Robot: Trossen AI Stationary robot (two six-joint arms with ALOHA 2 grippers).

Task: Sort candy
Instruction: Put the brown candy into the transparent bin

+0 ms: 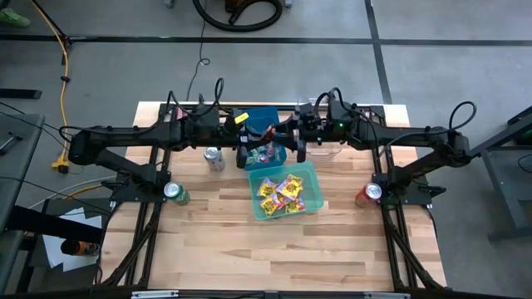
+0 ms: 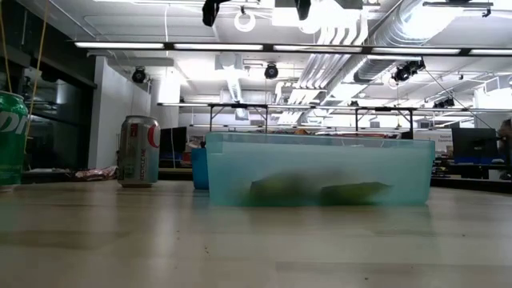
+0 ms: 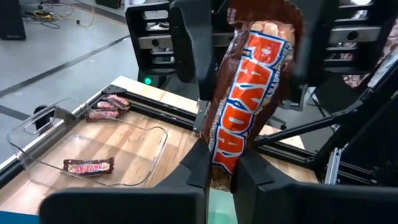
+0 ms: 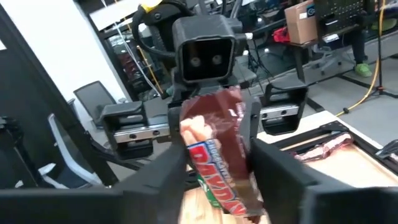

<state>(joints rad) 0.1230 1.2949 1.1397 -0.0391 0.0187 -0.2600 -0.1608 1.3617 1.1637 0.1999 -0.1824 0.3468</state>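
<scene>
The two arms meet high over the bins at the back of the table (image 1: pixel 216 241). The left gripper (image 3: pixel 221 171) pinches one end of a brown candy bar (image 3: pixel 249 93). The right gripper (image 4: pixel 217 165) has its fingers on both sides of the bar, half closed. If the left lets go before the right squeezes tight, the bar could fall into the wrong bin (image 1: pixel 309 170).

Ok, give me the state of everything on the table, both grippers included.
PayDay bar: wrapped, held off the table.
left gripper: shut on one end of the PayDay bar.
right gripper: at the bar's other end.
teal bin: open, holding yellow packets.
silver can: upright.
green can: upright.
red can: upright.
</scene>
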